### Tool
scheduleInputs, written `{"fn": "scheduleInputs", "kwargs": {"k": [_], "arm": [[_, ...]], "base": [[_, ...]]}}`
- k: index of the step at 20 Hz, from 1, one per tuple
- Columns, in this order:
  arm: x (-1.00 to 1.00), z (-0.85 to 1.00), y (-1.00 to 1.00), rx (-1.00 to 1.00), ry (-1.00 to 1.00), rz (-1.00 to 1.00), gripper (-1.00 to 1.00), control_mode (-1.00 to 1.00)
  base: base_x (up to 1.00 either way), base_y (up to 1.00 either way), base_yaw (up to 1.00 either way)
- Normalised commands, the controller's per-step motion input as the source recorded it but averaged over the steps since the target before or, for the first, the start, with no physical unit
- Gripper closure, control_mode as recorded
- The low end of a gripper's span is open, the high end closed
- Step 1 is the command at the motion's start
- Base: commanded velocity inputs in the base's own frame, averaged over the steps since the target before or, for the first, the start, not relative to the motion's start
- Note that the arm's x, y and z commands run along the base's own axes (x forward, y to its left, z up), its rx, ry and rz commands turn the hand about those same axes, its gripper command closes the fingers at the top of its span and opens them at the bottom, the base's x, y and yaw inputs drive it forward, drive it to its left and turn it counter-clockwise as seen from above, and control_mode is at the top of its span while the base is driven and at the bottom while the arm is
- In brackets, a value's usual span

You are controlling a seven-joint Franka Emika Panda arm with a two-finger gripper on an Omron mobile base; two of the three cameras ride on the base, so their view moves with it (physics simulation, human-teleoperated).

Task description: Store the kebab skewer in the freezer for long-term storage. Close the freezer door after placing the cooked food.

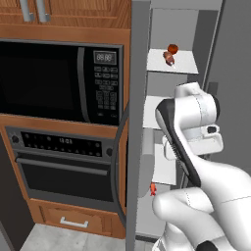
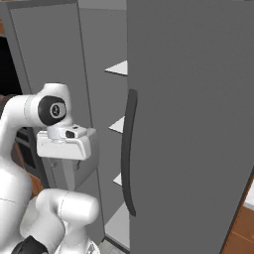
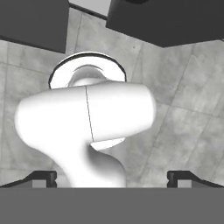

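The kebab skewer (image 1: 169,58) lies on an upper white shelf (image 1: 185,64) inside the freezer (image 1: 171,98), beside a round red-orange ball (image 1: 172,48). The pincer (image 3: 112,177) points down at the floor, its jaws spread wide and holding nothing. Placing looks done; next it must reach the freezer door (image 1: 138,122) and swing it shut.

Flat, even rendered light; soft shadows, no glare, slightly coarse.

Open freezer (image 2: 101,74) with white shelves (image 2: 118,68) between two grey doors, long dark handle (image 2: 128,154) on the nearer door (image 2: 193,124).
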Motion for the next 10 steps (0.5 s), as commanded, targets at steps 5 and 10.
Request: {"fn": "scheduleInputs", "kwargs": {"k": [5,10], "arm": [[0.0,-0.3,0.0,0.12,-0.06,0.0,-1.0,-1.0],[0.0,-0.27,0.0,0.06,-0.01,0.0,-1.0,-1.0]], "base": [[0.0,0.0,0.0],[0.0,0.0,0.0]]}}
